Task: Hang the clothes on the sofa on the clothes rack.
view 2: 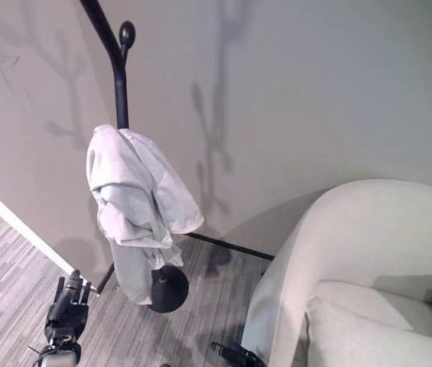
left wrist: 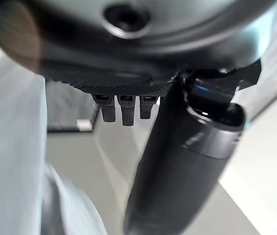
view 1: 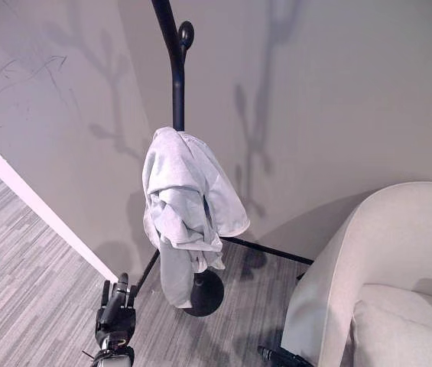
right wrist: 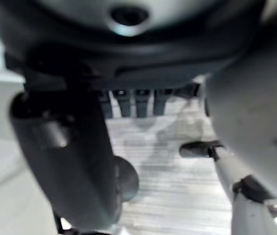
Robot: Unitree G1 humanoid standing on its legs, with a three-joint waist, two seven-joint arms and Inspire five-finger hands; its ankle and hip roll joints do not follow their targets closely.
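Both hands are seen with fingers straight and nothing held: the left hand (view 1: 116, 313) low beside the clothes rack (view 1: 177, 84), the right hand (right wrist: 128, 100) over the floor. The grey garment (view 1: 181, 210) is draped, bunched, on the rack, the sofa (view 1: 399, 267) well apart; the hands are best drawn clear without the cloth being snagged.

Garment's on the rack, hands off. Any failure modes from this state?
1. The light grey garment is bunched over one branch of the black clothes rack, not spread; most of its bulk hangs to one side, so it may slide off.
2. Its lower end hangs close to the rack's round base and the floor, so it could drag.
3. The left hand, open, is low beside the rack and could bump it when moving.
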